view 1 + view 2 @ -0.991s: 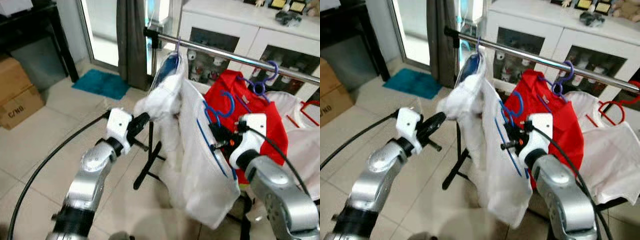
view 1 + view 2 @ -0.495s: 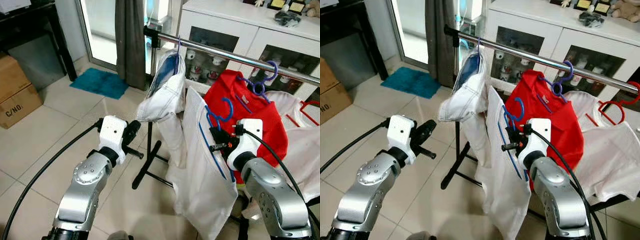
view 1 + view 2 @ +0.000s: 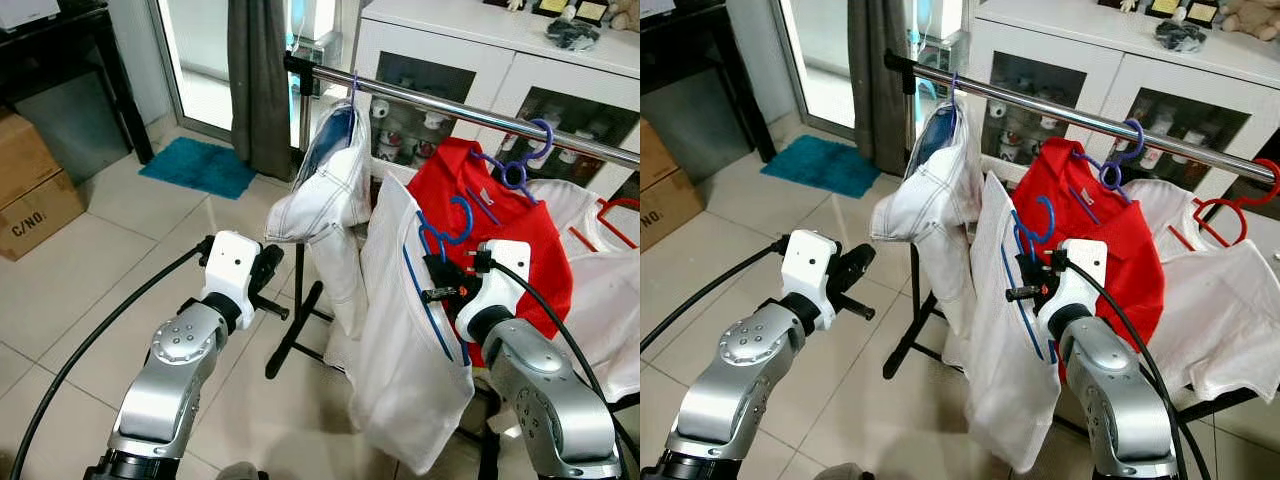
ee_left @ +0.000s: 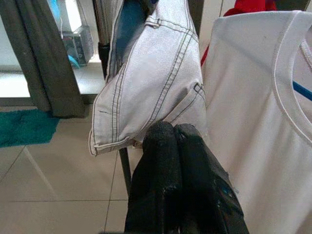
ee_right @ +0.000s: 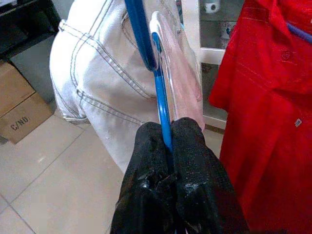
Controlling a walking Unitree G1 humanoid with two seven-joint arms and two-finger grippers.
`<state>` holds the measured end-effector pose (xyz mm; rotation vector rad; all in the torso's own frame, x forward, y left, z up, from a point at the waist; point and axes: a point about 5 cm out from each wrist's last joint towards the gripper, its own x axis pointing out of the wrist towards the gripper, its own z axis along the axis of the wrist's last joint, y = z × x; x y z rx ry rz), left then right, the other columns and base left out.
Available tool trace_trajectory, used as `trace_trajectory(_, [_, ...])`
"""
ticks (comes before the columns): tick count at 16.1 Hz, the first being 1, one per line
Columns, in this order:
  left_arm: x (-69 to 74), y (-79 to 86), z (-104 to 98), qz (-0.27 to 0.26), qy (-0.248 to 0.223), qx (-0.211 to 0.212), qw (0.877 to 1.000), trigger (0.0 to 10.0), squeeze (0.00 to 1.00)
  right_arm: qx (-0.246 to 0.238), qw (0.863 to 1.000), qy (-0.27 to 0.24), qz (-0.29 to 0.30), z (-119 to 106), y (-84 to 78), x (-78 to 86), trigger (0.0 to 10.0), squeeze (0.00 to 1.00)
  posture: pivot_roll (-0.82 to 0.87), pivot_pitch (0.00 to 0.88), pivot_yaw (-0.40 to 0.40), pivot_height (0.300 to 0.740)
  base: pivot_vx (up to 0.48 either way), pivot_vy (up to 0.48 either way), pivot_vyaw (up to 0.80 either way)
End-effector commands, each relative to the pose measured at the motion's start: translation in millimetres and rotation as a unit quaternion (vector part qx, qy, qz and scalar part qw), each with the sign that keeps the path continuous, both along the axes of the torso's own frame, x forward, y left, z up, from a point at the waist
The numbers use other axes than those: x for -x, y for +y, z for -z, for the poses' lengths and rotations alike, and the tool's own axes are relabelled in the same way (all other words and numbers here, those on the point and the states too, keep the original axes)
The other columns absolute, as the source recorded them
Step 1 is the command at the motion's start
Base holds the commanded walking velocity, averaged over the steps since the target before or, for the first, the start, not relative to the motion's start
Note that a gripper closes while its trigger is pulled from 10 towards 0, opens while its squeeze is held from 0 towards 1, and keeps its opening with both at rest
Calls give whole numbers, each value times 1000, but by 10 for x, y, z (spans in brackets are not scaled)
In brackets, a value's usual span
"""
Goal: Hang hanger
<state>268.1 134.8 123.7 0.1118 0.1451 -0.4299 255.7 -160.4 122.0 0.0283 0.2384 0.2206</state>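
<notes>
The right pincer (image 5: 166,139) clamps a blue hanger (image 5: 161,105) between white jeans (image 5: 97,97) and red shirt (image 5: 263,97).

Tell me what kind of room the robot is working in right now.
Probably a living area of a home, used for drying or storing laundry. A clothes rail carries a red shirt and other garments, a white glass-door cabinet stands behind it, and a cardboard box sits on the tiled floor.

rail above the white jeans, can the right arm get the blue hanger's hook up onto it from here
Probably yes. The right gripper holds the blue hanger, whose hook sits just below the rail. The bare stretch between the white jeans and the red shirt looks open above it.
</notes>
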Motion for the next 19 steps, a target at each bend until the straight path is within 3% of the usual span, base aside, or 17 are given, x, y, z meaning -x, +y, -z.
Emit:
trace_trajectory(1, [-19,-47,-68,8,-9,1,1000,10000,0,4,1000,-20,8,-74,-32,-9,0,0,18,0,-25,740,0,0,0])
trace_trajectory(11, [-37,41,-72,4,-6,-8,1000,10000,0,7,1000,-23,3,-78,-25,-38,0,0,22,0,-26,740,-294,0,0])
trace_trajectory(17, [-117,-8,-96,22,-15,-20,999,10000,0,5,999,-30,-13,-121,39,-62,0,0,28,0,-31,740,-234,0,0])
trace_trajectory(18, [-152,-23,-125,35,-37,-32,998,10000,239,2,999,-34,-23,-137,70,-76,0,0,31,0,-36,740,0,0,0])
trace_trajectory(19, [-218,-59,-151,46,-61,-61,995,10000,1000,-5,998,-44,-37,-172,111,-98,0,0,33,0,-34,740,0,0,0])
